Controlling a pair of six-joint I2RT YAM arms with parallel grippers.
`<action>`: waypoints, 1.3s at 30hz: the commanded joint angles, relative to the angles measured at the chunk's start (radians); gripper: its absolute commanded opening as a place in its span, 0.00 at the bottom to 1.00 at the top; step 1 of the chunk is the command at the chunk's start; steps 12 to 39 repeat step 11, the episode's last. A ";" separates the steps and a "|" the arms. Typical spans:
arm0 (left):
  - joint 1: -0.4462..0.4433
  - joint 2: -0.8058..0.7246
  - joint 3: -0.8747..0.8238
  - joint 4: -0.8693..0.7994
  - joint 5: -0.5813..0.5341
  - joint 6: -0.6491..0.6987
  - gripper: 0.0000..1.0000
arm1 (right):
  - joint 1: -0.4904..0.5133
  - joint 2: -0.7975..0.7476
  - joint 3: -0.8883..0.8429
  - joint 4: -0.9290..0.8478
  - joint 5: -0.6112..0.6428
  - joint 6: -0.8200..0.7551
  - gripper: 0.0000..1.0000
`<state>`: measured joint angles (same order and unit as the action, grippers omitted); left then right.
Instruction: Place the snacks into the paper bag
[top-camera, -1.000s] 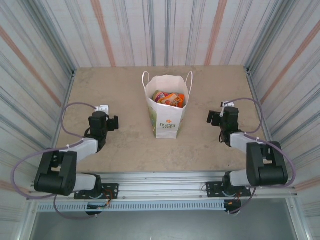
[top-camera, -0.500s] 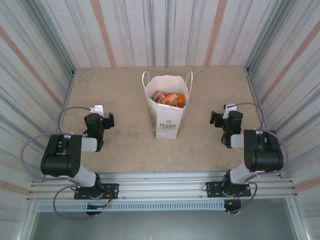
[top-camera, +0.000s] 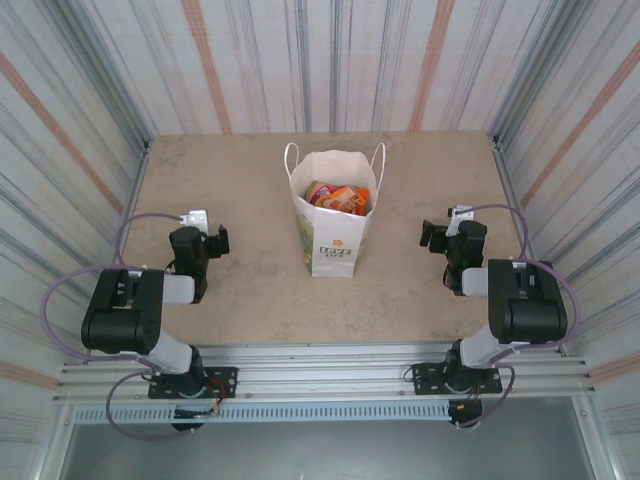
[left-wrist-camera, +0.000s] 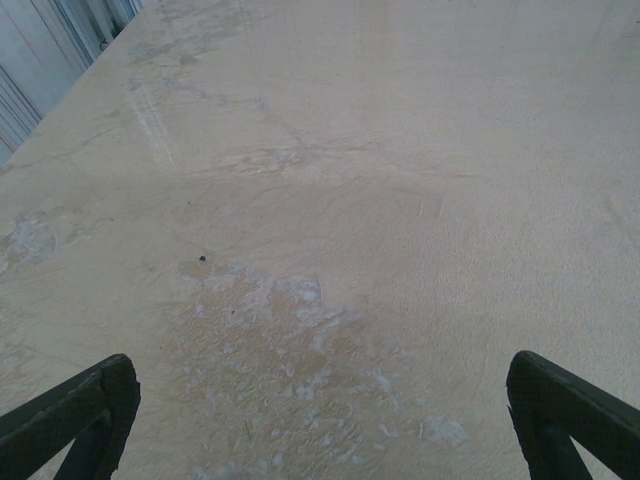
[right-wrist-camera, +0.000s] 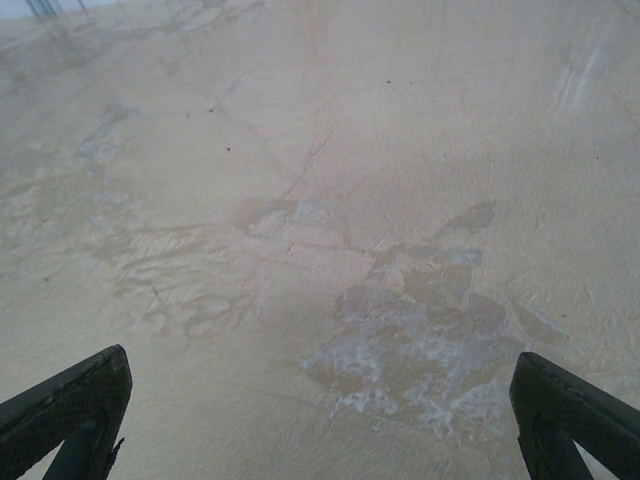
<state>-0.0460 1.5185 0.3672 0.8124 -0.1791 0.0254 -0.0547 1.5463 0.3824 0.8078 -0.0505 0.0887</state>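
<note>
Obstacle, one: the paper bag (top-camera: 334, 235), set upright at mid-table (top-camera: 240, 180), its mouth opened upward and partly taken up by snacks (top-camera: 338, 198), handles raised at the left and right of the rim. Open tabletop is left on either side, between the bag and the wide-spread left gripper (top-camera: 214, 241) and right gripper (top-camera: 430, 235). The area is bounded on three sides by striped walls (top-camera: 90, 130).

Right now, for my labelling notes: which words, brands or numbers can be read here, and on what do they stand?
Paper bag: orange-green logo with print, too small to read.
Snacks inside the bag: orange, yellow and green wrappers, lettering blurred, unreadable.
Table: no text in any view.
</note>
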 joint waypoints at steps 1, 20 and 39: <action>-0.003 -0.014 0.019 0.018 0.002 -0.010 0.99 | -0.007 0.001 0.019 0.013 -0.006 0.003 0.99; 0.003 -0.015 0.018 0.016 0.015 -0.010 0.99 | -0.007 -0.002 0.019 0.014 -0.009 0.004 0.99; 0.003 -0.015 0.018 0.016 0.015 -0.010 0.99 | -0.007 -0.002 0.019 0.014 -0.009 0.004 0.99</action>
